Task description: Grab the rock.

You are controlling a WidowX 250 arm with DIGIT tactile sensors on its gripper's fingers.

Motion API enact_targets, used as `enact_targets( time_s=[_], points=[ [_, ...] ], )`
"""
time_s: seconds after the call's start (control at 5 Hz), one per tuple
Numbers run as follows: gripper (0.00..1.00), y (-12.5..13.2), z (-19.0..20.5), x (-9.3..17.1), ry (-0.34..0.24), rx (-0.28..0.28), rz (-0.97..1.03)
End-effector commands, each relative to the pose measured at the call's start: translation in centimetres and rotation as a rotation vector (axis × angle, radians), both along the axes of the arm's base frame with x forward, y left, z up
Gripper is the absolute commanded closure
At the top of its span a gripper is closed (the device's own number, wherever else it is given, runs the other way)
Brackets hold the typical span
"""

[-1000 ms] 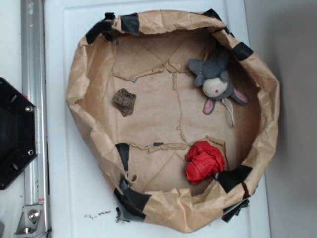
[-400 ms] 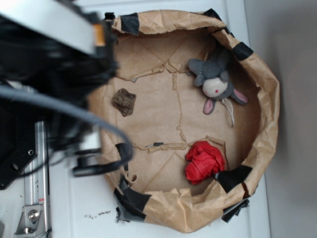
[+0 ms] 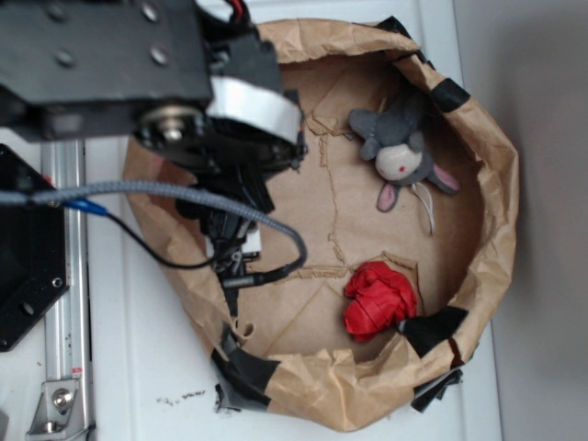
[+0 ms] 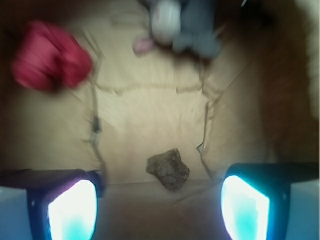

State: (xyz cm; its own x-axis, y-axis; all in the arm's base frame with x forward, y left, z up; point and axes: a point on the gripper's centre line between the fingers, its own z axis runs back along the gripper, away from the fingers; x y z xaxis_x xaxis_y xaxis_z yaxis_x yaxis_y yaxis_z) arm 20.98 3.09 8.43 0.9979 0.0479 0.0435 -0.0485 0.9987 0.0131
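Observation:
The rock (image 4: 168, 169), a small dark brown rough lump, lies on the brown paper floor in the wrist view, just beyond and between my two fingers. My gripper (image 4: 159, 207) is open, its pale glowing pads (image 4: 72, 210) wide apart with nothing between them. In the exterior view the black arm (image 3: 216, 138) covers the left side of the paper nest and hides the rock; the gripper itself is not distinguishable there.
A brown paper nest (image 3: 487, 165) with raised crumpled walls and black tape patches holds everything. A grey plush mouse with pink ears (image 3: 400, 152) lies at the back right, a red wrinkly wad (image 3: 378, 299) at the front right. A metal rail (image 3: 64, 303) runs along the left.
The arm came in from the upper left and now hangs over the nest's left side, covering the rock in the exterior view. The mouse and red wad have not moved.

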Motion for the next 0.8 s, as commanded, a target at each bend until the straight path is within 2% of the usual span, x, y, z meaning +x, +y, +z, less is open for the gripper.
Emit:
enact_targets(
  time_s=[0.0,0.2,0.4,0.6],
  points=[
    [0.00,0.23,-5.47,0.85,0.011,0.054,0.033],
    [0.00,0.92,-5.85,0.85,0.012,0.025,0.078],
    [0.00,0.81,-5.97,0.72,0.011,0.071,0.103],
    [1.00,0.65,-5.92,0.53,0.013,0.095,0.108]
  ],
)
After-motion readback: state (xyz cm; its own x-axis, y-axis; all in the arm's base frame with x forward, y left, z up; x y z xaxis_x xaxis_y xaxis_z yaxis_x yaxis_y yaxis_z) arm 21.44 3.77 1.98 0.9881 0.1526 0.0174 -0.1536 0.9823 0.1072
